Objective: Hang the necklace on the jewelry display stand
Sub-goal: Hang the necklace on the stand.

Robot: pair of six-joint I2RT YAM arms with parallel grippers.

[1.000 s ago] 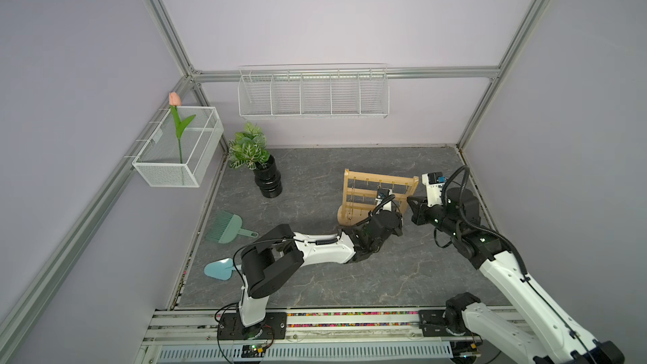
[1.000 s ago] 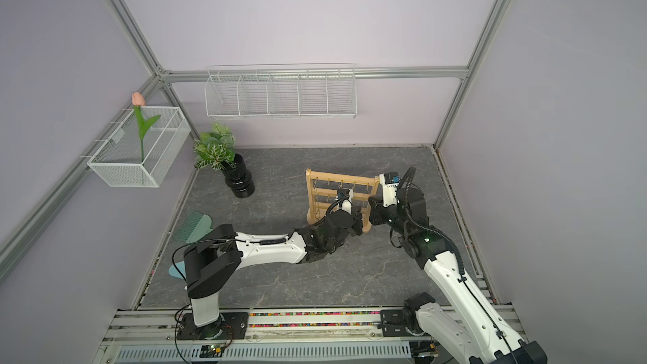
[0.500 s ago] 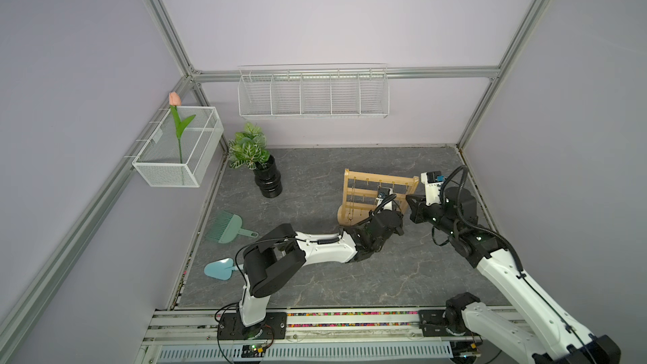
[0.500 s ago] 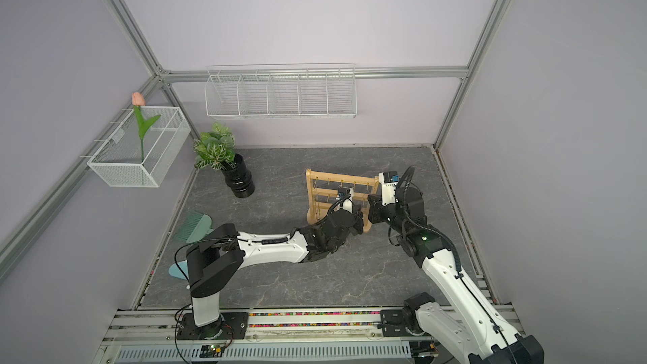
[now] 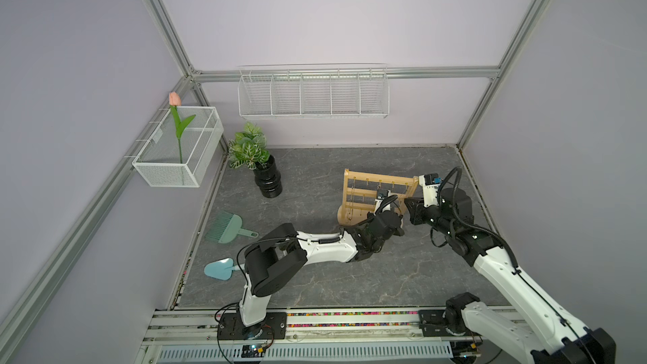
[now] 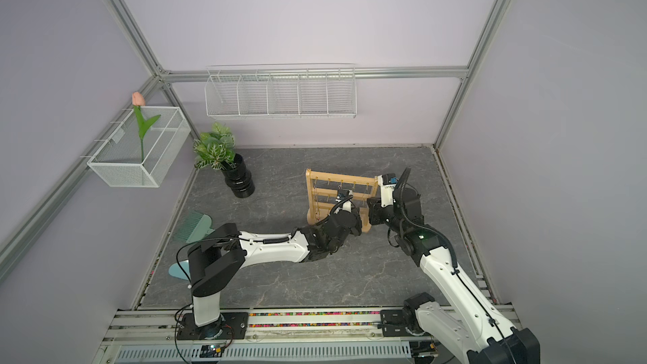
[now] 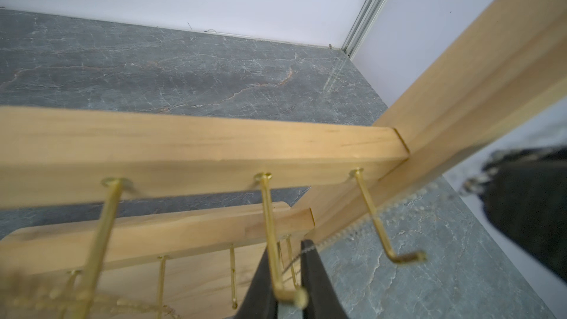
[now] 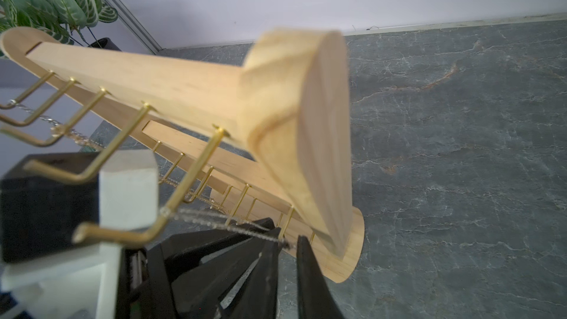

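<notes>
The left gripper (image 7: 287, 266), black jaws parted a slit, has one end of the thin silver bead necklace (image 7: 346, 233) at its tips. The necklace is draped over the end gold hook (image 7: 372, 210) of the light wooden jewelry display stand (image 7: 184, 145), beside its upright, and its other end reaches the right gripper (image 8: 287, 250), jaws likewise barely apart. The hanging looks all but done: letting go fully and backing clear appear to be what is left.
</notes>
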